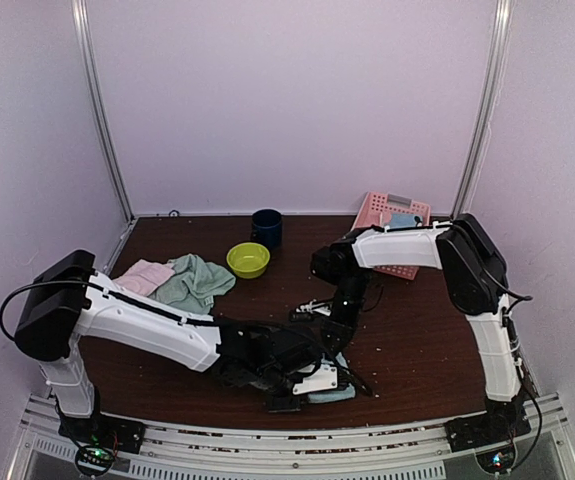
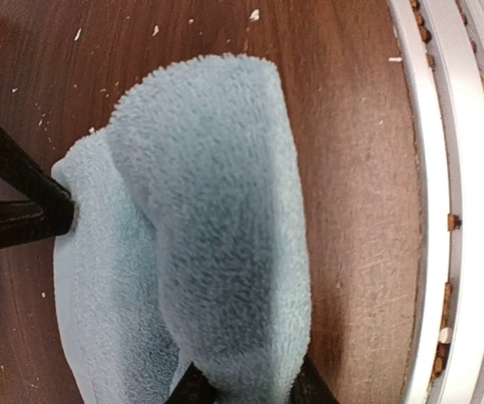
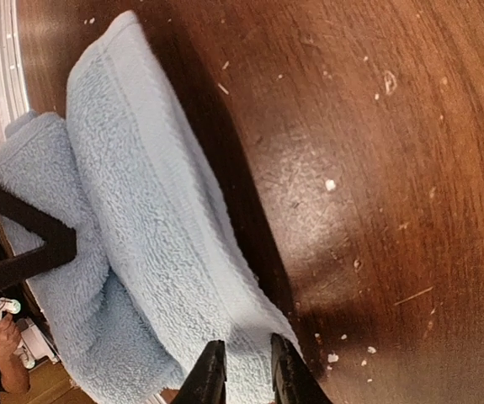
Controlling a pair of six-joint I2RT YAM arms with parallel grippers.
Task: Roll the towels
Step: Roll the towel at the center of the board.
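Note:
A pale blue towel [image 1: 333, 392] lies folded on the brown table near its front edge, between the two arms. In the left wrist view a thick raised fold of this towel [image 2: 216, 219] sits between the fingers of my left gripper [image 2: 246, 385], which is part open. My right gripper [image 3: 248, 369] is shut on the towel's hemmed edge [image 3: 157, 210], lifting it slightly off the wood. Each wrist view shows the other gripper's black fingers [image 2: 23, 206] [image 3: 31, 248] at the towel's far side. A pink towel [image 1: 145, 275] and a mint green towel [image 1: 197, 281] lie crumpled at the back left.
A lime-green bowl [image 1: 248, 260] and a dark blue cup [image 1: 266, 228] stand behind the arms. A pink lattice basket [image 1: 377, 212] sits at the back right with something blue in it. The table's metal front rail [image 2: 456, 202] runs right beside the towel.

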